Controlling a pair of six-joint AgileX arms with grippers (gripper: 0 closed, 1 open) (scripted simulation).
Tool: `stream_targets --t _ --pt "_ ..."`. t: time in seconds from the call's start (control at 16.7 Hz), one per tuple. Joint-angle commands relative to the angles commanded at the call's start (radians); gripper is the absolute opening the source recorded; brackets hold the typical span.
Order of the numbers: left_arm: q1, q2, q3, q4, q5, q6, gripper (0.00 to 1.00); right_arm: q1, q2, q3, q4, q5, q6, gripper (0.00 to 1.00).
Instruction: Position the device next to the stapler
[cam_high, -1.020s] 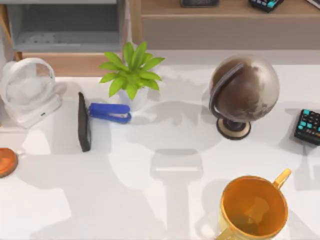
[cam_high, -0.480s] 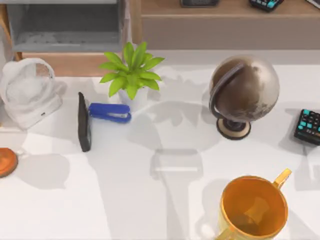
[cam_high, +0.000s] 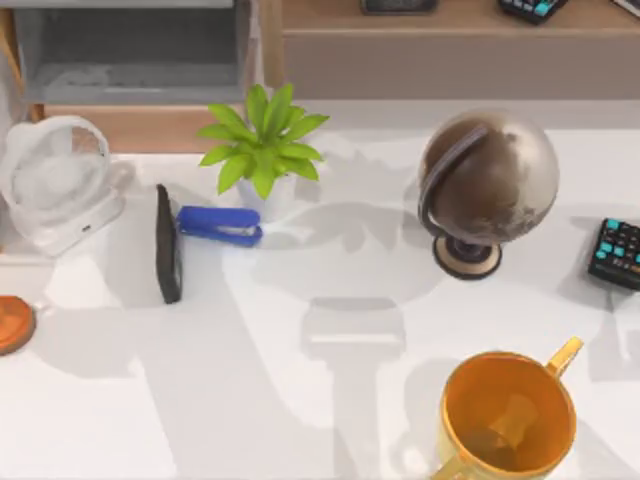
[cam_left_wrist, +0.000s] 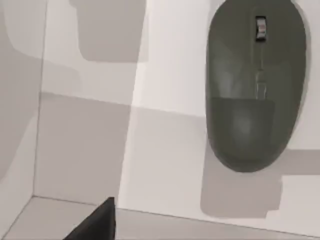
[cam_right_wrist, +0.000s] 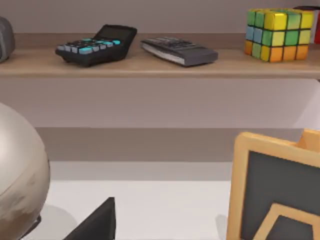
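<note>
Shadows on the white bench (cam_high: 300, 400) have shifted over the last second, and the pale blur that lay across the white round desk fan (cam_high: 55, 180) half a second ago has gone. No object has changed place.

Task items: the thin black slab (cam_high: 168, 243), judged to be the device, sits at the left end of the small bright-blue stapler (cam_high: 220, 225). They are touching or very nearly so. Both lie just beside the green potted plant (cam_high: 262, 140).

Left tool (cam_left_wrist: 97, 222): one dark corner in its wrist view. Whether it is apart or together cannot be told. A dark grey computer mouse (cam_left_wrist: 255, 85) lies on the bench ahead of it, well apart.

Right tool (cam_right_wrist: 97, 222): state likewise cannot be told. It faces a wooden shelf, with the brown globe (cam_right_wrist: 20, 175) close at one side.

Risks, as judged:
- The placement looks done — any further reach toward the slab could knock it away or push the stapler into the plant pot.
- The slab looks narrow, possibly on edge; if so, a light brush would tip it.
- The mouse could be mistaken for the device and carried over, disturbing the pair.
- A swing of the right arm could strike the globe.
</note>
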Motion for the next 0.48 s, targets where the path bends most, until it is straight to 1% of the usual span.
stream_targets --t 0.24,0.48 --pt "-0.017 0.118 -0.021 0.132 -0.007 -0.028 1.0 0.0 0.0 0.0 0.0 0.0 0.0 1.0" --pt "-0.026 0.139 -0.02 0.155 -0.009 -0.035 1.0 0.0 0.0 0.0 0.0 0.0 0.0 1.0"
